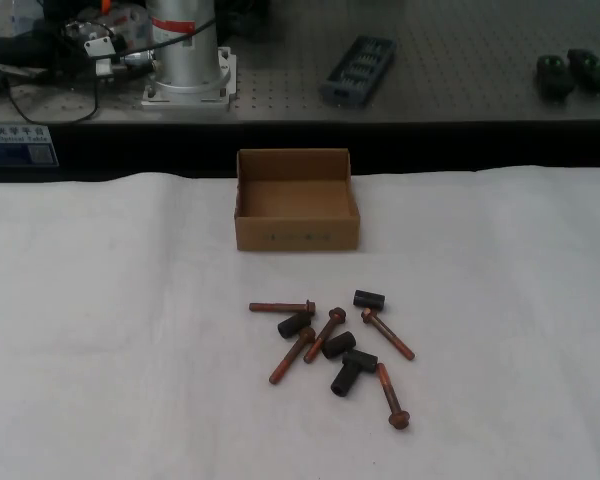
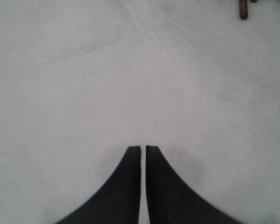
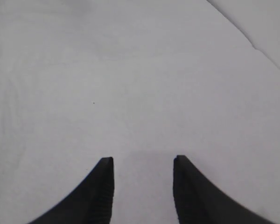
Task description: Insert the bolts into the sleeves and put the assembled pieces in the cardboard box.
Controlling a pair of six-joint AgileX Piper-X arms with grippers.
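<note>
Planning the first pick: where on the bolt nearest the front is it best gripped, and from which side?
Probably on the shank near the head of the nearest bolt, from straight above, closing across it. It lies flat on the white sheet with its head end clear, while its other end lies close to a black sleeve.

You face a white sheet point(image 1: 100, 380) covering the bench; beyond it, at 12 o'clock, lies a dark perforated table point(image 1: 460, 40); it carries a silver column point(image 1: 185, 40) at 11 o'clock, cables point(image 1: 30, 60) at 10 o'clock and a blue rack point(image 1: 358, 68).
</note>
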